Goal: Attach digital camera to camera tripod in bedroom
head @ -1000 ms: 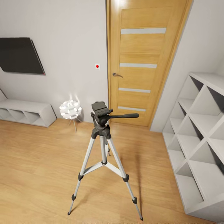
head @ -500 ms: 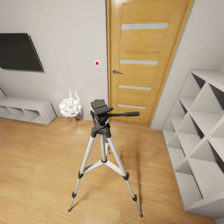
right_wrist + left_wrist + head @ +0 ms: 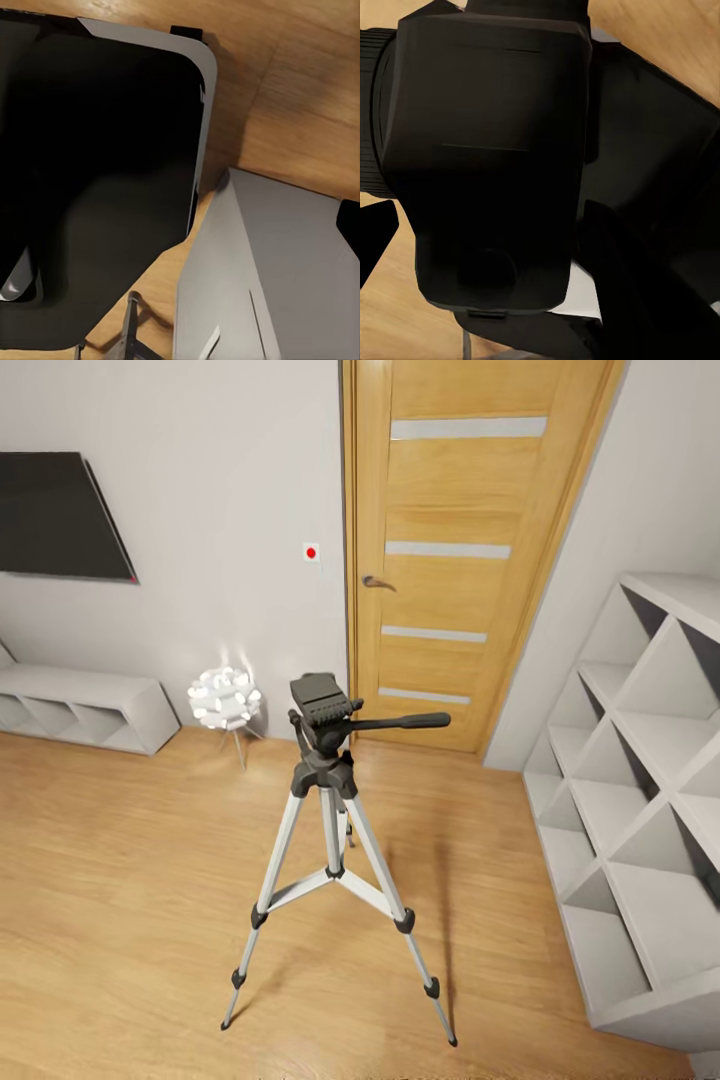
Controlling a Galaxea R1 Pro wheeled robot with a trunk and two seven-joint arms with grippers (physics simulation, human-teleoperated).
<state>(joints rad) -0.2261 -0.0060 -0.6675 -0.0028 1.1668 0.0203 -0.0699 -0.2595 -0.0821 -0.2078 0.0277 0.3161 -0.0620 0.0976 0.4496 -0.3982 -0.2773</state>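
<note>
Tripod with silver metal legs and black head (image 3: 325,800) is standing mid-floor before the wooden door (image 3: 460,550). Black chunky camera (image 3: 487,165) is sitting against the left gripper; grip unclear. Rigid, probably light; hold its body sides.

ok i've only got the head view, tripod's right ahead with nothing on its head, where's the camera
observer: The digital camera sits right up against the left wrist lens, a black chunky body.
operator: is it gripped properly
observer: Cannot tell, the hold itself is hidden. Its ribbed lens barrel pokes out at one edge.
operator: and the right wrist
observer: It looks down at the wood floor, past a dark rounded panel and a grey panel, probably the robot's own body.
</note>
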